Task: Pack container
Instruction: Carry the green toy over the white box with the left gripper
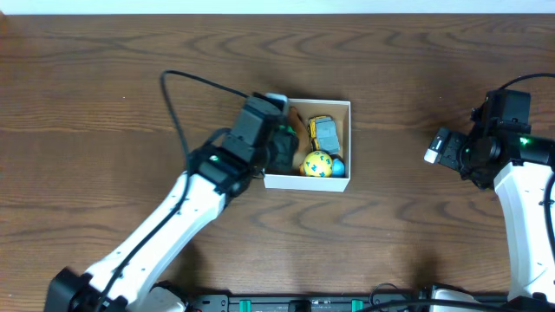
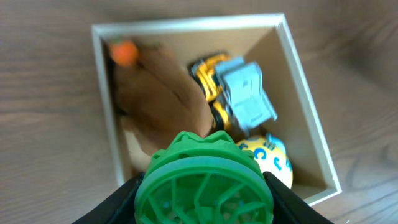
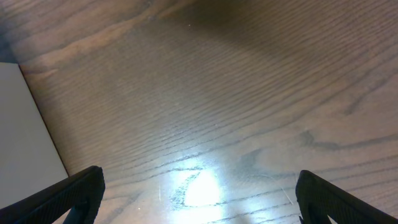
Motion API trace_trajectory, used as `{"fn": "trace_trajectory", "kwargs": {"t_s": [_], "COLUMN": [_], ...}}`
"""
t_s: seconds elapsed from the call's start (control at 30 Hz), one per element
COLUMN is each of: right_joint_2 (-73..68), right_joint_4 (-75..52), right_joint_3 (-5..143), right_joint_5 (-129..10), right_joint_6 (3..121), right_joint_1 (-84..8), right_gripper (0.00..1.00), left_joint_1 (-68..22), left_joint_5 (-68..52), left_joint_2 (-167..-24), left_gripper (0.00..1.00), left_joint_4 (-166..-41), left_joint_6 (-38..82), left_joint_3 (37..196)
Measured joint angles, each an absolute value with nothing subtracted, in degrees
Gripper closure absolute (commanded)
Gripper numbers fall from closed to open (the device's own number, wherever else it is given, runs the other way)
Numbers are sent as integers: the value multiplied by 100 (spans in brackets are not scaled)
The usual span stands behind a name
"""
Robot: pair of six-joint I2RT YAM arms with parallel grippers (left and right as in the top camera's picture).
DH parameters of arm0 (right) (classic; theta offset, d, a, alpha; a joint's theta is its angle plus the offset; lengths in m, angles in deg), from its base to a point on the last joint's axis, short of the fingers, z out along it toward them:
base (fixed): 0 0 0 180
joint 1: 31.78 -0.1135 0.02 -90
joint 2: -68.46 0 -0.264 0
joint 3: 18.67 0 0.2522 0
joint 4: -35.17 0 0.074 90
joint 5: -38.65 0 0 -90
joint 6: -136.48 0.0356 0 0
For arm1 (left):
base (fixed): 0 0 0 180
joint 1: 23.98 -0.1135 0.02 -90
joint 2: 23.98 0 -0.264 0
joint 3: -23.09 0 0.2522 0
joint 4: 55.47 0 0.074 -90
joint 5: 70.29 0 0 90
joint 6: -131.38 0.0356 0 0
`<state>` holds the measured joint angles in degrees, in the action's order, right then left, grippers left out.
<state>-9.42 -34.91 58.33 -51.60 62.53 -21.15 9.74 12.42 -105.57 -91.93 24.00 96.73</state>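
We've got the left gripper [image 2: 203,200] hanging right over the container [image 1: 305,181], jaws pinching a green ribbed toy [image 2: 202,163] above the box's left side. The container sits mid-table [image 1: 104,95]. Inside we spot a brown plush [image 2: 163,93], a yellow-and-grey truck [image 2: 239,93] and a yellow ball [image 2: 273,158] with blue marks. Off to the right, the right gripper [image 3: 199,190] hangs well apart from the box, jaws spread wide above the wood.

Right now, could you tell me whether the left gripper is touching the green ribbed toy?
Touching. The left wrist view shows the green ribbed toy pressed between both fingers of the left gripper, with no gap on either side.
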Motion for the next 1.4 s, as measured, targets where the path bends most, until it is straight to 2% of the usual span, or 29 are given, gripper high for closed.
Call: {"fn": "trace_trajectory", "kwargs": {"t_s": [0.03, 0.07, 0.1, 0.13, 0.17, 0.33, 0.43, 0.47, 0.63, 0.7, 0.77, 0.87, 0.9, 1.17, 1.4], "right_joint_2": [-942, -942, -942, -942, -942, -942, -942, -942, -942, -942, -942, -942, -942, -942, -942], "right_joint_4": [-3491, -3491, -3491, -3491, -3491, -3493, -3491, -3491, -3491, -3491, -3491, -3491, -3491, -3491, -3488], "right_joint_3": [5833, 5833, 5833, 5833, 5833, 5833, 5833, 5833, 5833, 5833, 5833, 5833, 5833, 5833, 5833], "right_joint_5": [-5160, -5160, -5160, -5160, -5160, -5160, -5160, -5160, -5160, -5160, -5163, -5160, -5160, -5160, -5160], "right_joint_6": [6256, 6256, 6253, 6253, 6253, 6256, 6253, 6253, 6253, 6253, 6253, 6253, 6253, 6251, 6253], "right_joint_1": [-2115, -2115, -2115, -2115, -2115, -2115, -2115, -2115, -2115, -2115, -2115, -2115, -2115, -2115, -2115], "right_gripper": [1, 1, 1, 1, 1, 1, 1, 1, 1, 1, 1, 1, 1, 1, 1], "left_joint_1": [1029, 1074, 1112, 1140, 1147, 1149, 1149, 1149, 1160, 1212, 1311, 1474, 1523, 1739, 1916], "left_joint_5": [1240, 1240, 1240, 1240, 1235, 1336, 1397, 1412, 1417, 1436, 1439, 1434, 1434, 1329, 851], "left_joint_2": [-10640, -10716, -10775, -10823, -10845, -10841, -10841, -10841, -10841, -10841, -10841, -10841, -10841, -10926, -11695], "left_gripper": [49, 45, 37, 21, 17, 3, 1, 3, 28, 43, 64, 90, 94, 94, 94], "left_joint_4": [-9193, -9190, -9193, -9193, -9193, -9193, -9193, -9190, -9162, -9151, -9077, -8799, -8694, -8611, -8799], "left_joint_6": [2408, 2415, 2435, 2478, 2483, 2494, 2494, 2491, 2467, 2465, 2496, 2515, 2533, 2620, 2618], "left_joint_3": [9673, 9673, 9673, 9673, 9673, 9673, 9673, 9673, 9679, 9734, 9880, 10140, 10197, 10256, 10256]}}
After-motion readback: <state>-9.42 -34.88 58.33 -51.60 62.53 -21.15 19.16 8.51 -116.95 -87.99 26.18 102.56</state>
